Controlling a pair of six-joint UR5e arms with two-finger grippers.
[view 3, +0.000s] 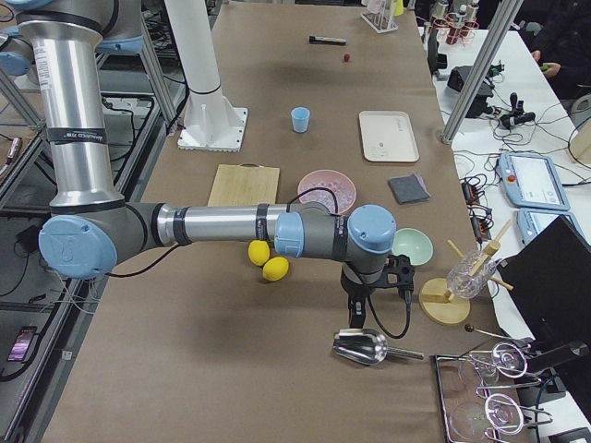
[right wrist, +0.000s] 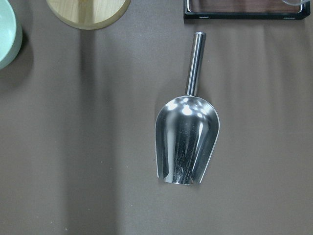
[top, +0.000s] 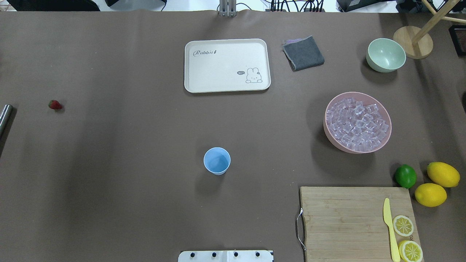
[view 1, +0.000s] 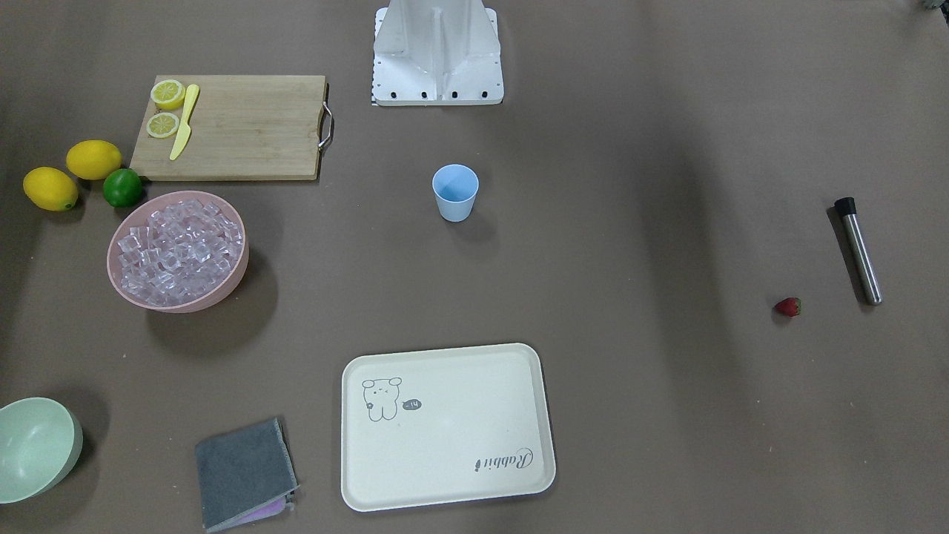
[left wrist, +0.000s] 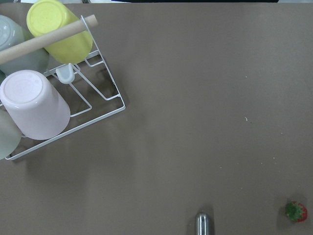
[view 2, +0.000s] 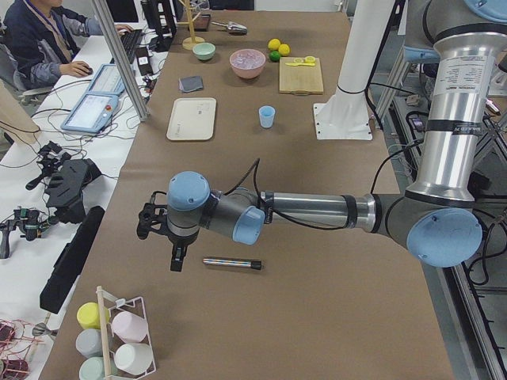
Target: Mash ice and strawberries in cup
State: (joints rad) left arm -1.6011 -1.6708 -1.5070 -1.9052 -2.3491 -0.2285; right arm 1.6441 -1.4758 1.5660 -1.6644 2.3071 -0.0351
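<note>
**Stock on table: mashing not yet begun**

- **Cup**: light blue, upright, mid-table in front of the robot's base. It appears empty. Judged to be set centrally so either arm can reach it.
- **Ice**: clear cubes heaped in the pink bowl on the robot's right, well apart from the cup.
- **Strawberry**: one, lying loose on the bare table at the far left, near the steel muddler.
- **Scoop**: steel, lying mouth-up directly beneath the right wrist camera at the table's right end. Presumably meant for moving the ice.
- **Left gripper**: hangs pointing down just beside the muddler, holding nothing. How far it is open cannot be told.
- **Right gripper**: hangs above the scoop, holding nothing. Its opening likewise cannot be told.
- **Grouping**: the fruit and muddler lie on the left arm's side and the ice and scoop on the right arm's, probably one tool per arm.
</note>
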